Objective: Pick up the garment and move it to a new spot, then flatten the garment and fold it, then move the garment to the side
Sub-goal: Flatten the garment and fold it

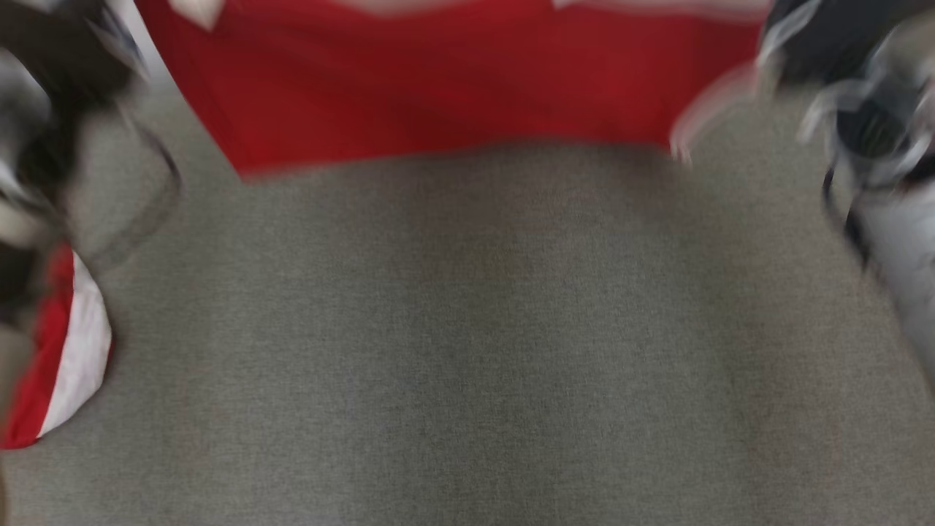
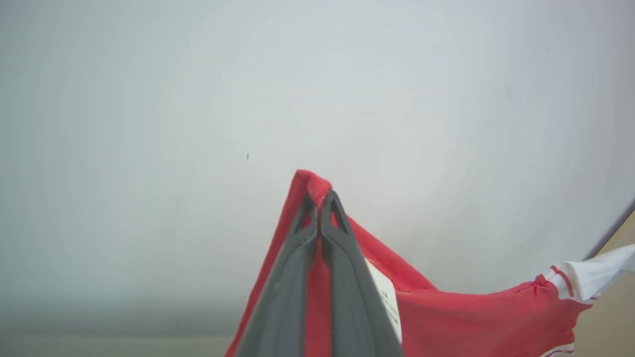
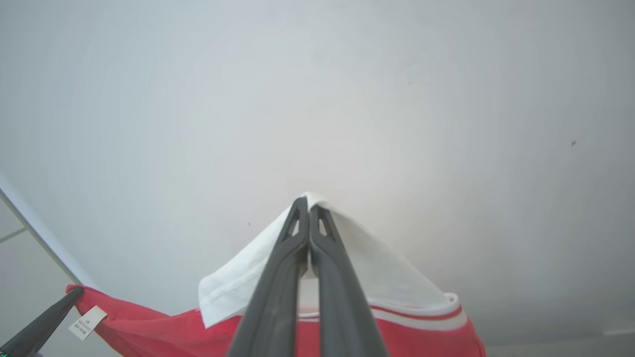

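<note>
In the head view, heavily blurred, one garment point(image 1: 453, 80) of red cloth with white trim stretches across the top, above a grey, felt-like woven surface point(image 1: 475, 351). A red and white fold of cloth point(image 1: 69, 351) shows at the lower left; it cannot be told whether it joins the garment. Two arms flank the cloth. The left arm point(image 1: 36, 131) is a dark smear at the left edge, and the right arm point(image 1: 876, 124) is dark and pale at the right edge.

In the left wrist view, the left gripper point(image 2: 320, 198) has its two long dark grey fingers pressed together, pinching a peaked fold of the red cloth. One white label point(image 2: 389, 297) lies just beside the right-hand finger. One white cuff with a thin red stripe point(image 2: 580, 277) trails at the far right. A plain pale wall point(image 2: 198, 99) stands behind.

In the right wrist view, the right gripper point(image 3: 308, 204) is clamped on a white corner of the garment, which drapes down to a red stripe and the red body. At the lower left, one dark finger of the left gripper sits beside the label.
</note>
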Controlling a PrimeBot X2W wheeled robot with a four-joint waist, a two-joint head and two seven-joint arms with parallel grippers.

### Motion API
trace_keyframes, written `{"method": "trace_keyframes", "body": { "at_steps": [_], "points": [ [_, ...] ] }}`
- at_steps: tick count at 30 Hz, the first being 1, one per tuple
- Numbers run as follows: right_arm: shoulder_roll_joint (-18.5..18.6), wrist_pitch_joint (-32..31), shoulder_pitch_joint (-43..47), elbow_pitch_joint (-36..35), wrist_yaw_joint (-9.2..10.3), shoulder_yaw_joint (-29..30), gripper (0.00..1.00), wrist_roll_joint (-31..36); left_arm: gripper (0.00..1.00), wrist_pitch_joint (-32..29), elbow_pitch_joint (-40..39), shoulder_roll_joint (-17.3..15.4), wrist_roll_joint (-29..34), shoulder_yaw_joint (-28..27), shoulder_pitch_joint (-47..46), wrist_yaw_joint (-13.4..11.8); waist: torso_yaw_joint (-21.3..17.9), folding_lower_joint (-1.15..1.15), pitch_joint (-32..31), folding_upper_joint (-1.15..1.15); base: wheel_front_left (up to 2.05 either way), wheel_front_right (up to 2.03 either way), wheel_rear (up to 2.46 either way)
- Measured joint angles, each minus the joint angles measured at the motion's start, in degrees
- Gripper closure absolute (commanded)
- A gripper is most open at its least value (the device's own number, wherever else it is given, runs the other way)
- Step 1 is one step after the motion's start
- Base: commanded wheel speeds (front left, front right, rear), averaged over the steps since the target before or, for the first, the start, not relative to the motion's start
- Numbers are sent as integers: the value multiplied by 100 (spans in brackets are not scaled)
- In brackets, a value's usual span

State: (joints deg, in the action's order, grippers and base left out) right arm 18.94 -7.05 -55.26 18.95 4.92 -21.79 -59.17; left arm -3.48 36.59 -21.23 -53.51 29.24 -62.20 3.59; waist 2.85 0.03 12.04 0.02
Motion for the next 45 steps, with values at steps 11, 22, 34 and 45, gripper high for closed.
{"method": "trace_keyframes", "body": {
  "at_steps": [11, 22, 34, 45],
  "points": [
    [242, 1172, -358, -149, -1132, -480, 100, 432, 100, 1105, -528, 133, -98, -468, 136, 159, -44, 1, 831, 0, 0, 0, 0],
    [465, 1874, 2011, 556, -1152, -552, 100, 202, 100, 1368, 332, 464, -303, -21, 2196, 256, 16, -4, 455, -1, 0, 0, 0],
    [442, 1969, 3490, 628, -1198, -872, 100, -108, 100, 1568, 533, 779, -191, 426, 3262, 310, 29, -4, -410, -2, 0, 0, 0],
    [702, 2024, 4554, 298, -1199, -771, 100, -453, 100, 1662, 555, 812, -190, 557, 4133, 349, 132, -4, -1062, -3, 0, 0, 0]
  ]
}}
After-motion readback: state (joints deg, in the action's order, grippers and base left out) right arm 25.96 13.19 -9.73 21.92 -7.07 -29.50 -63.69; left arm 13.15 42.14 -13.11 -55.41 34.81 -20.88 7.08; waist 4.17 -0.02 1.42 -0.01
